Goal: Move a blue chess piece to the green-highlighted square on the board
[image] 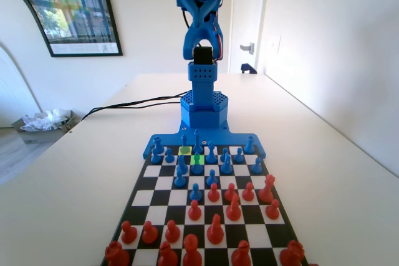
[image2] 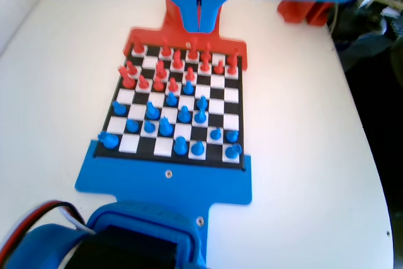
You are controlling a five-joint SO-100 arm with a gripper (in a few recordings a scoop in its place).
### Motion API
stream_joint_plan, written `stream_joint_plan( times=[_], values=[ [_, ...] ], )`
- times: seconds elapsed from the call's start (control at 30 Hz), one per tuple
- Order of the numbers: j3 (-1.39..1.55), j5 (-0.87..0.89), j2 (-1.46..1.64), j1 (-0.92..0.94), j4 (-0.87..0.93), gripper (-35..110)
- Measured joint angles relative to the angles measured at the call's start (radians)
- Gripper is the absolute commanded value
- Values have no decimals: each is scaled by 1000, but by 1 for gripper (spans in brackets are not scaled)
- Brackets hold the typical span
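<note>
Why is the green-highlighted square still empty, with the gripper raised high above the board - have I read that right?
Not quite. In the fixed view the green-highlighted square is not empty: a blue chess piece stands on it. The rest holds: in the wrist view the gripper hangs high above the board, its jaws together and holding nothing.
</note>
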Motion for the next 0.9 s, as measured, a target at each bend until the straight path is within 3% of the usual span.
stream_joint_plan(
  times=[0.5, 0.9],
  values=[
    [189, -98, -98, 107, -117, 1],
    [512, -98, -123, 193, -485, 5]
  ],
)
